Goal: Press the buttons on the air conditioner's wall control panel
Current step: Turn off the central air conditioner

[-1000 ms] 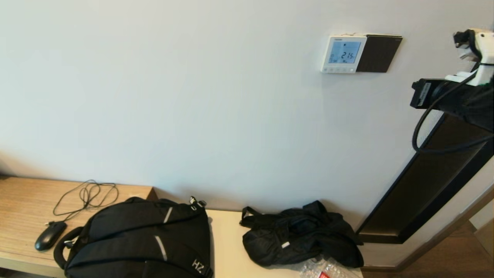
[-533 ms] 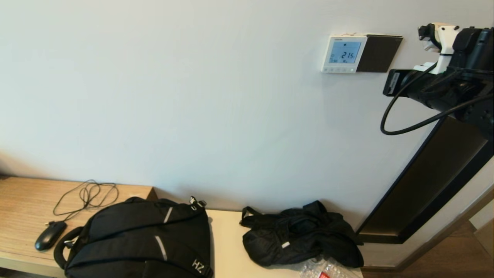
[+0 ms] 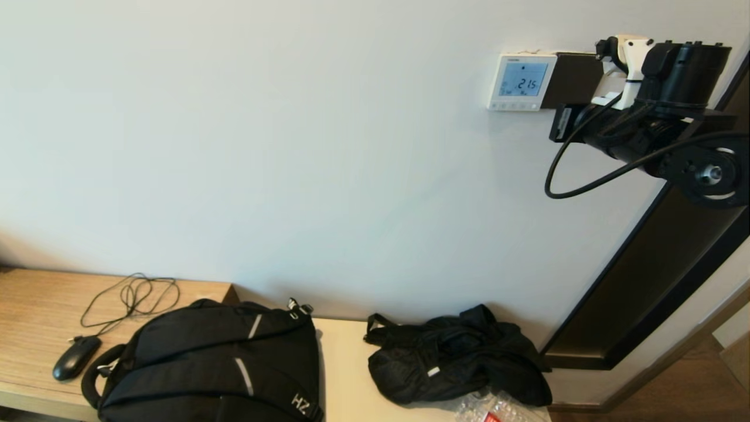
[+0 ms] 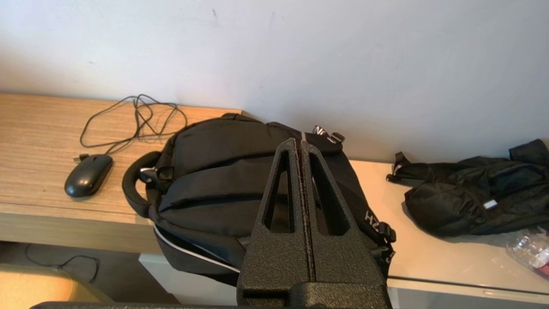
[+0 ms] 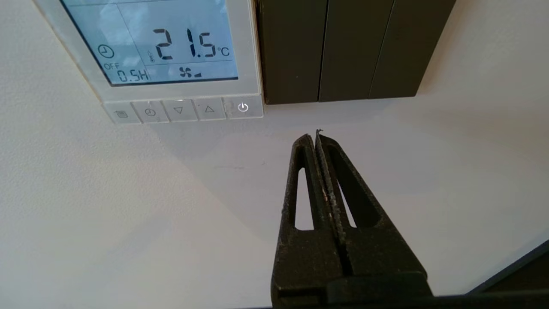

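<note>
Sitting high on the wall, the control panel has its buttons unpressed; the right gripper, fingers closed, hovers just below the power button and must shift toward it; left gripper closed, idle above the backpack

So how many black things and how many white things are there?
Black: 4 (backpack, mouse, jacket, wall plate)
White: 1 (air conditioner panel)
Total: 5
</note>
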